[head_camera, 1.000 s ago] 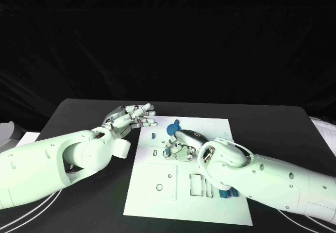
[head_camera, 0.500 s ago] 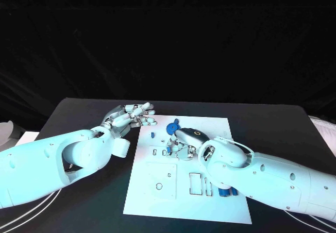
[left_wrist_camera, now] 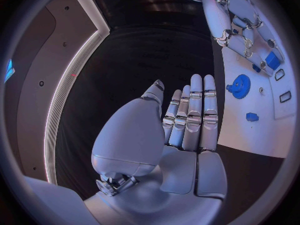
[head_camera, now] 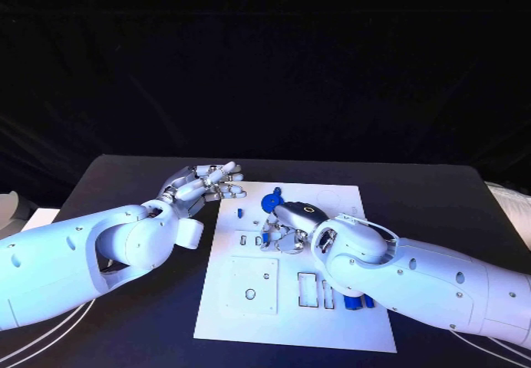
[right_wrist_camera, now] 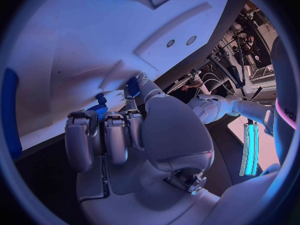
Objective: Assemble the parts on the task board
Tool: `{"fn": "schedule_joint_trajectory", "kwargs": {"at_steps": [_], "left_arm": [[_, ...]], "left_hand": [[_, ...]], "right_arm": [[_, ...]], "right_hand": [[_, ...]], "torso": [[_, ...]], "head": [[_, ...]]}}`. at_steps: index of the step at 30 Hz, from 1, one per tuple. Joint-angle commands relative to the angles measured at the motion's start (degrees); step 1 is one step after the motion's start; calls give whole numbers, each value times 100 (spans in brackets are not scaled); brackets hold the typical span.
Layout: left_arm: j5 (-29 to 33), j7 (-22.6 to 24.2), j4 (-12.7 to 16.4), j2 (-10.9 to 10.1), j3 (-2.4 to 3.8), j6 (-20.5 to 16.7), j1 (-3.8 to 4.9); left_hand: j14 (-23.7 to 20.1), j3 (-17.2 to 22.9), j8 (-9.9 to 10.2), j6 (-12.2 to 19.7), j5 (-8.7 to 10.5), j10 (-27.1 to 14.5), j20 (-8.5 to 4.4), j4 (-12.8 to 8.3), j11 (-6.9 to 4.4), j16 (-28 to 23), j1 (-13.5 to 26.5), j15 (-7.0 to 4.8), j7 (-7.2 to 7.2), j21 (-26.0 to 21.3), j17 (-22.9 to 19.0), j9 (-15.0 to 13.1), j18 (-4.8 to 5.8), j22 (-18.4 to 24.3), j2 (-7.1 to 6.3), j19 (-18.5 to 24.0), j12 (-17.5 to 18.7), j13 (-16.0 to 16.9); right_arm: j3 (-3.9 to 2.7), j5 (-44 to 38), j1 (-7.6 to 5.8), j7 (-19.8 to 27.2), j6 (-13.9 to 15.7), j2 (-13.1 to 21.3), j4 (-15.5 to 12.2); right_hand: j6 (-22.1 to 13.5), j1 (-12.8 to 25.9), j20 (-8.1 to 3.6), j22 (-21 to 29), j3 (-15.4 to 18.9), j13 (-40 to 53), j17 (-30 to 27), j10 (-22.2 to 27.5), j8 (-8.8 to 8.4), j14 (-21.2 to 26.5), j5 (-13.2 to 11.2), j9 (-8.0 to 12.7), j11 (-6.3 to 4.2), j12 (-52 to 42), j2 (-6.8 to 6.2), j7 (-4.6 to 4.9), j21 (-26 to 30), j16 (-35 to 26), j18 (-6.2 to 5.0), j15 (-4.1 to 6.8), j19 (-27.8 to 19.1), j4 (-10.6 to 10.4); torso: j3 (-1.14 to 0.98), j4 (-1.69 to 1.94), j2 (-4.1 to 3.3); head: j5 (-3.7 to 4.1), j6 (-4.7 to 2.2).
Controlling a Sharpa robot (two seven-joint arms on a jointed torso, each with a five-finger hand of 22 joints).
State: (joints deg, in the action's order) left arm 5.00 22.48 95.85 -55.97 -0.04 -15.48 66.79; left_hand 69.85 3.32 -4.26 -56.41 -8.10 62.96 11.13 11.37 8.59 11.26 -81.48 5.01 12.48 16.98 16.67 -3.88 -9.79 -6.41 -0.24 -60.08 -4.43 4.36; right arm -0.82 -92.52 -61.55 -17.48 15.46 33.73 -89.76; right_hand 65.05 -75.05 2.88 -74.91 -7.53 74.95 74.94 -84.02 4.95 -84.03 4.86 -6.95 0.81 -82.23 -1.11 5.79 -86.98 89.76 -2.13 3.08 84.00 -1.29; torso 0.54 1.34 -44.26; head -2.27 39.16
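Note:
The white task board (head_camera: 332, 322) lies in the middle of the black table. My right hand (head_camera: 285, 226) hovers over its far half with its fingers (right_wrist_camera: 103, 135) curled down around a small blue part (left_wrist_camera: 272, 60) beside two small slots. A blue gear (head_camera: 269, 202) lies just beyond that hand, and a smaller blue piece (head_camera: 277, 189) lies to its left. My left hand (head_camera: 207, 184) hovers at the board's far left corner, flat and holding nothing, with its fingers (left_wrist_camera: 194, 110) straight and side by side. The gear (left_wrist_camera: 240, 86) lies just past those fingertips.
More blue parts (head_camera: 354, 301) lie beside slots near the board's near right corner. Cut-outs and slots (head_camera: 308, 290) mark the board's near half. Black table (head_camera: 133, 172) surrounds the board on all sides.

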Motion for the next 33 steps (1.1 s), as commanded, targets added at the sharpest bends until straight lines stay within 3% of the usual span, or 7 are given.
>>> {"fn": "schedule_joint_trajectory", "kwargs": {"at_steps": [1,9,17,29,33], "left_arm": [[12,53,10,2,3,116,3],[12,53,10,1,3,117,3],[12,42,10,-2,3,120,3],[12,38,5,-1,3,124,3],[12,38,2,1,3,133,3]], "left_hand": [[-22,4,13,37,12,7,24,-26,29,-31,1,22,15,-27,7,4,-66,10,47,-9,36,-7],[-22,4,13,37,12,7,24,-26,29,-31,1,22,15,-27,7,4,-66,10,47,-9,36,-7],[-22,4,13,37,12,7,24,-26,29,-31,1,22,15,-27,7,4,-66,10,47,-9,36,-7],[-22,4,13,37,12,7,24,-26,29,-31,1,22,15,-27,7,4,-66,10,47,-9,36,-7],[-22,4,13,37,12,7,24,-26,29,-31,1,22,15,-27,7,4,-66,10,47,-9,36,-7]], "right_arm": [[41,-161,49,-222,-363,12,17],[41,-213,53,-251,-271,13,-2],[41,-216,54,-273,8,22,2],[42,-193,55,-236,252,29,-18],[42,-176,58,-120,490,51,-57]], "right_hand": [[-85,83,24,-797,33,1026,1425,-283,-40,-579,-34,15,40,39,-30,23,39,-22,55,-26,275,-14],[-142,121,47,-782,60,1010,1415,-269,-87,-577,-47,41,67,67,-92,53,48,-28,52,-49,269,-53],[-495,145,119,-714,99,906,1368,-187,-144,-566,-76,141,161,245,-215,161,86,-56,37,-129,238,-147],[-580,177,148,-697,139,870,1350,-158,-125,-561,-81,162,184,305,-299,181,97,-66,33,-153,231,-226],[-582,195,152,-700,159,872,1355,-161,-116,-562,-76,163,184,299,-326,180,97,-64,33,-155,232,-262]], "torso": [[1,8,-2],[-1,1,0],[-3,2,-2],[-2,0,-2],[-2,3,-2]], "head": [[2,4],[0,1],[6,-6],[7,-7],[11,-7]]}}
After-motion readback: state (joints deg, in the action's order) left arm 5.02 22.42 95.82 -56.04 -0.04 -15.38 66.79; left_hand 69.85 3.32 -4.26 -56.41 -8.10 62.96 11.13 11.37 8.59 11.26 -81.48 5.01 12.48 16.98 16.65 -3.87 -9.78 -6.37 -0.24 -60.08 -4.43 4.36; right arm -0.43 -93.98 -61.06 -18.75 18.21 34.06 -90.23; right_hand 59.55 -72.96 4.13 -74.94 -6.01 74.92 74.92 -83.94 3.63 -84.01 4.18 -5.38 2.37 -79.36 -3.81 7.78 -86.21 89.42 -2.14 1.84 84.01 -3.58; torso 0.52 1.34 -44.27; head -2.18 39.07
